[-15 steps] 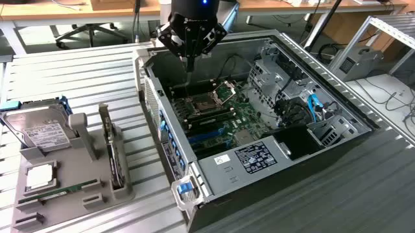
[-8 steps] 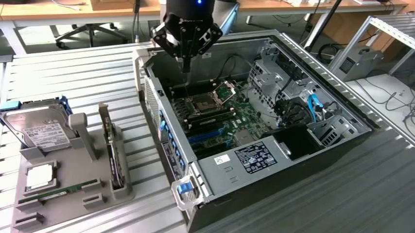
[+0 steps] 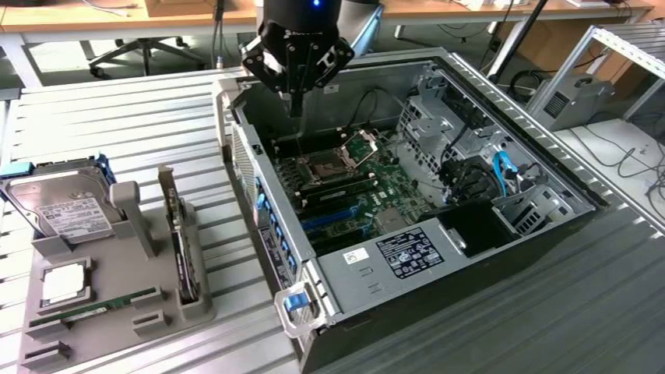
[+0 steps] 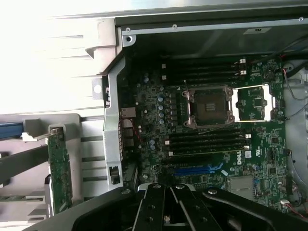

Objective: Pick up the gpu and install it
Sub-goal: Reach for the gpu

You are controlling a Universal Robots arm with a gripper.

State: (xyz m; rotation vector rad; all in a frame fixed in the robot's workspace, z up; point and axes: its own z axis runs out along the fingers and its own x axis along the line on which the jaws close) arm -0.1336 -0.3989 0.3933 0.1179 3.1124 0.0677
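Observation:
The gpu [image 3: 184,243] stands on its edge in a slot of the grey holder [image 3: 114,312] at the exterior view's left, its silver bracket at the far end. In the wrist view the gpu [image 4: 59,169] appears as a narrow green board edge beside the case. My gripper [image 3: 296,107] hangs over the far corner of the open computer case [image 3: 343,280], well apart from the gpu. Its fingers are shut with nothing between them. The wrist view looks past the gripper [image 4: 166,214] down onto the motherboard [image 4: 159,144].
The holder also carries a silver hard drive [image 3: 62,209], a processor chip [image 3: 65,282] and a RAM stick [image 3: 96,308]. Inside the case are an open CPU socket [image 4: 210,107], a blue card slot [image 4: 195,170], drive cages and cables [image 3: 488,171].

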